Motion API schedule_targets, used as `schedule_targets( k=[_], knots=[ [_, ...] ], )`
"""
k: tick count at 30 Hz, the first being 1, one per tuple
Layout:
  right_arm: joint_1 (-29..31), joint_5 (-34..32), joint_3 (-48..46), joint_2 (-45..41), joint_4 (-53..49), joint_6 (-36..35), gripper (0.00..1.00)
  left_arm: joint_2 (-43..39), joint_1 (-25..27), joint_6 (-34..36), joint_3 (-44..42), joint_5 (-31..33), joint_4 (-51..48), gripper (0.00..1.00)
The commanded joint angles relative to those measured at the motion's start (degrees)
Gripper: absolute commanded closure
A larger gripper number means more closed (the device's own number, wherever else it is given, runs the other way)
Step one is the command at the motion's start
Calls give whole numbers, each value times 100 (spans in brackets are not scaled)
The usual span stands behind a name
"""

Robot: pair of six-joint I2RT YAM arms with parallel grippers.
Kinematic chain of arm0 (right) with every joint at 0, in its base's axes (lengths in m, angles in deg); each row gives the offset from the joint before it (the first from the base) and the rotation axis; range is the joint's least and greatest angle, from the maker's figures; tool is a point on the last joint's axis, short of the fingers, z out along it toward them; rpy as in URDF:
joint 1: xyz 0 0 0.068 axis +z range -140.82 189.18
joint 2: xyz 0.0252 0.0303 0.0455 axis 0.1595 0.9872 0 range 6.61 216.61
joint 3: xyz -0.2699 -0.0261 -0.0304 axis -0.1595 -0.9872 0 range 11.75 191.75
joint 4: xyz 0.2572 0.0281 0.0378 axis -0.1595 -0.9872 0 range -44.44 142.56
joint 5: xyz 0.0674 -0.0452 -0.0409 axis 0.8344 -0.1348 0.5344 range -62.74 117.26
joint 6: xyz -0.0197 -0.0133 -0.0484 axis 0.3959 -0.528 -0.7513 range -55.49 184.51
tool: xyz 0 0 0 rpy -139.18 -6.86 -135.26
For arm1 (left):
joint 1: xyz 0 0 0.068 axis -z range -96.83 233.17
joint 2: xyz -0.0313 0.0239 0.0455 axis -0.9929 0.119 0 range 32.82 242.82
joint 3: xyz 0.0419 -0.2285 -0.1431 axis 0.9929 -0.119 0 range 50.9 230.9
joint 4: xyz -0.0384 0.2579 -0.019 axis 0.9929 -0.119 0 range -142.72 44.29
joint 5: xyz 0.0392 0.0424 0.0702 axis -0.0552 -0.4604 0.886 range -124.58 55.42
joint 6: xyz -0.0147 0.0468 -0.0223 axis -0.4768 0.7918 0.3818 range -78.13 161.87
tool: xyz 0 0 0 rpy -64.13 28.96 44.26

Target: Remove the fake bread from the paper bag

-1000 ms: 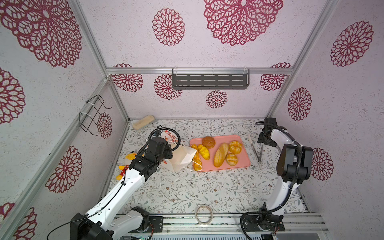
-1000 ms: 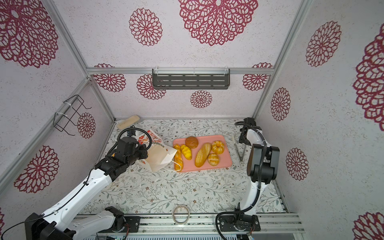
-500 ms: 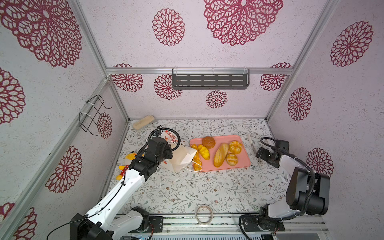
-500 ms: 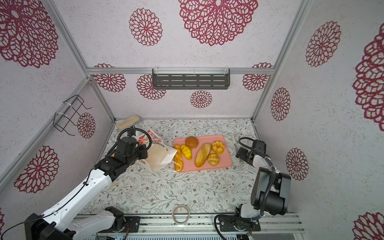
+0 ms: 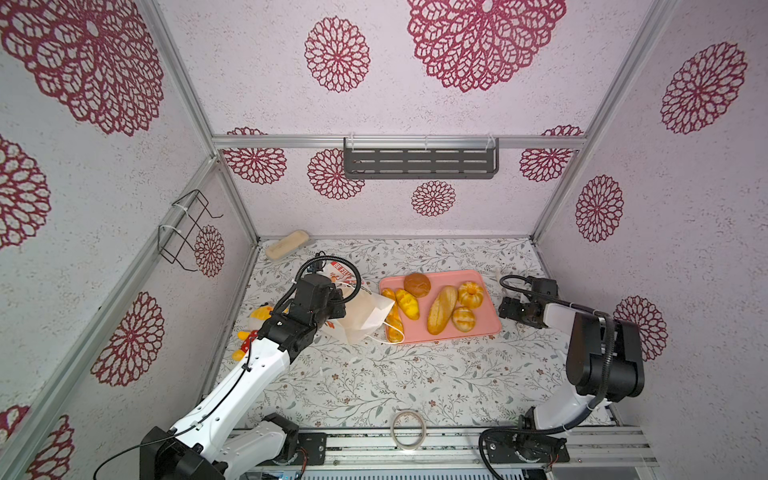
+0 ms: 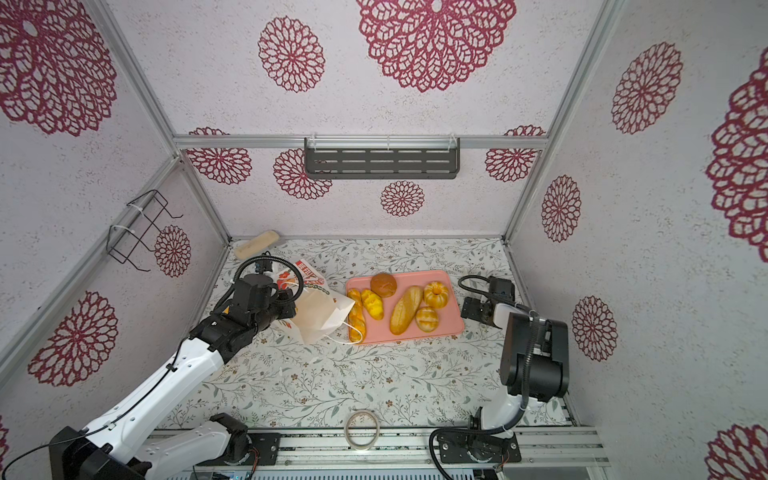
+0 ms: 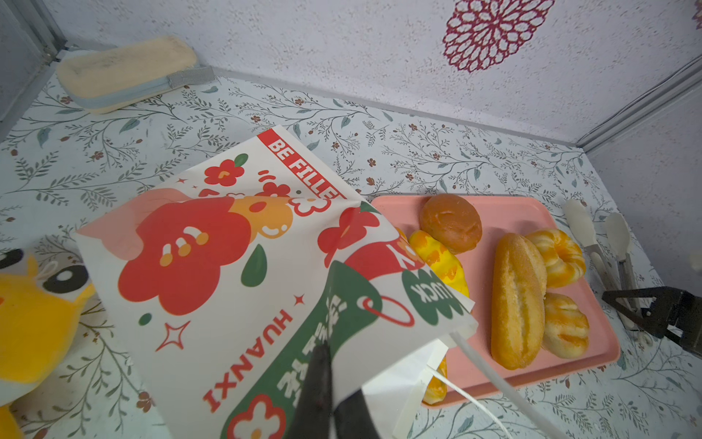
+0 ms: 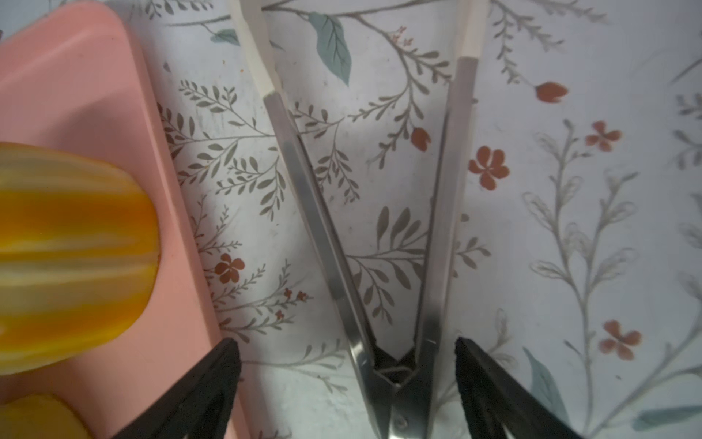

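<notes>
One roll (image 5: 393,318) lies at the mouth of the bag (image 5: 365,316).
Bag is pinched by the left gripper (image 7: 330,387); roll is laid lengthwise along the tray's (image 5: 486,321) left edge, opposite the wide-spread right gripper (image 5: 509,309) straddling tongs (image 8: 323,228).

Pale textured walls (image 5: 249,62) with crimson lace medallions, floral-print floor (image 5: 374,374), grey slotted shelf (image 5: 419,163) at 12 o'clock, black wire rack (image 5: 185,230) at 9 o'clock.

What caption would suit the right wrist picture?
Open right hand hovers over metal tongs lying beside the pink tray.
</notes>
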State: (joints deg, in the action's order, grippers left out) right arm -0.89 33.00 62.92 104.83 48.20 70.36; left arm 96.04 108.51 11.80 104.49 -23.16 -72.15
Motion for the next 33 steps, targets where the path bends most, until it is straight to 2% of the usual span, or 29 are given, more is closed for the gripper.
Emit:
schedule_targets(
  k=[1, 12, 24, 29, 33],
  knots=[
    [40, -145, 253, 128, -115, -157, 15, -34, -29, 53, -76, -90, -37, 100],
    [31, -501, 880, 682, -592, -198, 30, 10, -21, 67, -32, -108, -37, 100],
    [31, -741, 1197, 1088, -694, -189, 36, -20, -25, 55, -40, -103, -63, 100],
    [53, -791, 1004, 860, -630, -42, 46, -46, -22, 85, -41, -86, -72, 100],
    [144, -777, 482, 132, -486, 312, 52, -66, -30, 130, -65, -93, -1, 100]
  ],
)
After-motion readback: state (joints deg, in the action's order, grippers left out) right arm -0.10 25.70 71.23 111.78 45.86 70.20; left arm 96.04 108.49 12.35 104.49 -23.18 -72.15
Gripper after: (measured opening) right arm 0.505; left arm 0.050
